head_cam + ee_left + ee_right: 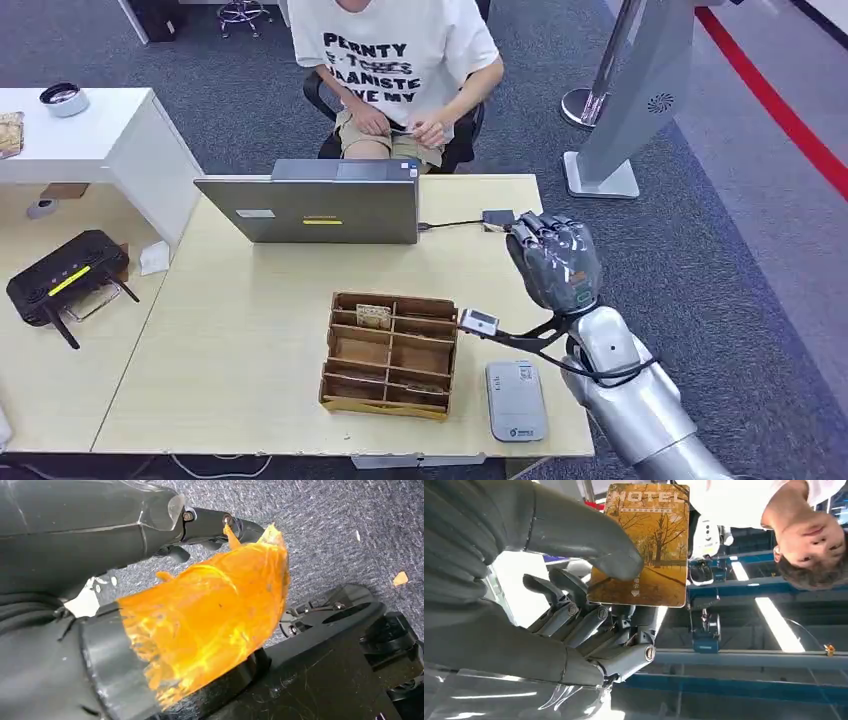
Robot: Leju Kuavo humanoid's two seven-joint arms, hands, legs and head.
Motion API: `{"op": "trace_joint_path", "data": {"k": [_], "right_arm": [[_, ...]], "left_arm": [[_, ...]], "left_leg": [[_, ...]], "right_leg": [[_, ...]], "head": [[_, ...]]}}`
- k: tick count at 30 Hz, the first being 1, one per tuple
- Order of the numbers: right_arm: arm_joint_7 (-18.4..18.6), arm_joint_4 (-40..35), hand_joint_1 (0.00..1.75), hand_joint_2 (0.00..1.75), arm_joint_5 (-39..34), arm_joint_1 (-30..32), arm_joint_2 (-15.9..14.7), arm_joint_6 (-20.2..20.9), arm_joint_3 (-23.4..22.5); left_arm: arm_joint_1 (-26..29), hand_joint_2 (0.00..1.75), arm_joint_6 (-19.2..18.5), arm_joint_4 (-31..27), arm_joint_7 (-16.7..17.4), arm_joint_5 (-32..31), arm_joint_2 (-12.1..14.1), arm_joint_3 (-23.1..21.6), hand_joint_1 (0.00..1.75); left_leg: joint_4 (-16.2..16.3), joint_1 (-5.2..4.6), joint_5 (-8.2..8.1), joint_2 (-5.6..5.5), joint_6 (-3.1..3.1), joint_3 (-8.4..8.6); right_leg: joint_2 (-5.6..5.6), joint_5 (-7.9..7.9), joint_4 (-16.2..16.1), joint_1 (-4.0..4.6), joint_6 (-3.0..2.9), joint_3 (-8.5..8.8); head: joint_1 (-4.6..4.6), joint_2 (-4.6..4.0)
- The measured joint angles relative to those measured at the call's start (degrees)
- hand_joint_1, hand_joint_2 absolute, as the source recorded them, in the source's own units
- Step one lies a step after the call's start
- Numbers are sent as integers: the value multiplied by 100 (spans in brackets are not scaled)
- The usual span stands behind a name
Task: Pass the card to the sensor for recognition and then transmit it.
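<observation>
My right hand (555, 262) is raised over the table's right edge, beyond the grey card reader (515, 400) that lies flat near the front corner. In the right wrist view that hand (574, 620) pinches a brown hotel card (649, 545) with a picture of autumn trees between thumb and fingers. In the head view the back of the hand hides the card. My left hand (150, 520) hangs over the grey carpet with its fingers stretched out and nothing in them.
A wooden divided box (390, 355) with a few cards stands left of the reader. An open laptop (320, 210) sits at the table's far side, and a person (395, 70) sits behind it. A black remote controller lies on the left table.
</observation>
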Motion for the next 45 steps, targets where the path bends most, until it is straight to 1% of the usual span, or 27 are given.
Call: {"op": "trace_joint_path", "data": {"k": [3, 7, 10, 14, 18, 21, 25, 32, 33, 34, 35, 37, 40, 42, 45], "right_arm": [[-83, -140, 175, 175, -490, 35, 7, 0, 2], [-232, -753, 175, 175, -1741, 263, 136, 18, 9], [-402, -1520, 175, 175, -2830, 612, 269, 61, 11], [-702, -2320, 175, 175, -4272, 1144, 345, 311, -72], [-1009, -2863, 175, 175, -5102, 1657, 348, 555, -369], [-1119, -3097, 175, 175, -5458, 1952, 348, 778, -582], [-1104, -3267, 175, 175, -5833, 2203, 348, 1145, -813], [-1104, -3373, 175, 175, -5897, 2355, 348, 1213, -966], [-1097, -3377, 175, 175, -5903, 2363, 348, 1242, -973], [-1021, -3379, 175, 175, -5957, 2370, 332, 1376, -977], [-918, -3379, 175, 175, -6022, 2382, 301, 1539, -977], [-698, -3360, 175, 175, -6178, 2439, 131, 2040, -979], [-555, -3213, 175, 175, -6338, 2559, -145, 2610, -1034], [-551, -3095, 175, 175, -6393, 2645, -290, 2751, -1093], [-555, -3006, 175, 175, -6402, 2697, -384, 2789, -1110]], "left_arm": [[6, 0, 18, 0, -18, 15, 0, 2, 0], [30, 0, 112, 0, -68, 114, -9, 18, 0], [69, 0, 203, 0, -79, 214, -13, 100, 0], [108, 0, 273, 0, -87, 328, -17, 236, 0], [122, 0, 304, 0, -124, 374, -15, 369, 0], [127, 0, 306, 0, -131, 391, -7, 450, 0], [133, 0, 308, 0, -140, 420, 0, 544, 0], [139, 0, 310, 0, -144, 420, 0, 586, 0], [139, 0, 310, 0, -144, 422, 0, 588, 0], [140, 0, 310, 0, -146, 431, 0, 592, 0], [139, 0, 310, 0, -155, 439, 0, 603, 0], [139, 0, 310, 0, -181, 472, 0, 647, 0], [145, 0, 308, 0, -195, 481, 9, 702, 0], [147, 0, 306, 0, -197, 481, 15, 723, 0], [146, 0, 306, 0, -197, 479, 28, 728, 0]], "left_leg": [[0, 0, 0, 0, 0, 0], [0, 1, 0, -1, 0, -2], [-2, 1, -1, -1, -1, -5], [-3, 1, -3, -7, -2, -10], [-3, 0, -3, -8, -2, -13], [-3, -1, -3, -8, -2, -13], [-3, -1, -3, -7, -2, -12], [-3, 1, -3, -6, -2, -11], [-3, 1, -3, -6, -2, -11], [-3, 1, -3, -6, -2, -11], [-3, 1, -3, -6, -3, -10], [-3, 0, -3, -7, -2, -11], [-3, -1, -3, -9, -1, -14], [-2, -2, -4, -11, -1, -16], [-2, -2, -4, -8, -1, -15]], "right_leg": [[0, 0, 0, 0, 0, 0], [-1, -1, 0, 0, 0, -1], [-2, -6, 0, 1, -4, -7], [-7, -8, 0, 1, -5, -11], [-8, -8, 0, 0, -4, -11], [-8, -7, 0, -1, -4, -10], [-7, -7, 0, 0, -5, -11], [-6, -7, 0, 1, -5, -11], [-6, -7, 0, 1, -5, -11], [-6, -7, 0, 1, -5, -11], [-6, -7, 0, 1, -5, -11], [-7, -7, 0, 0, -5, -11], [-8, -7, -1, -1, -4, -10], [-10, -7, -1, -2, -4, -10], [-8, -7, -1, -1, -4, -12]], "head": [[-2, 0], [-2, 0], [2, 0], [0, 0], [0, 0], [0, 0], [0, 0], [-2, 0], [0, 0], [-2, 0], [0, 0], [0, 0], [0, 0], [0, 0], [-2, 0]]}}
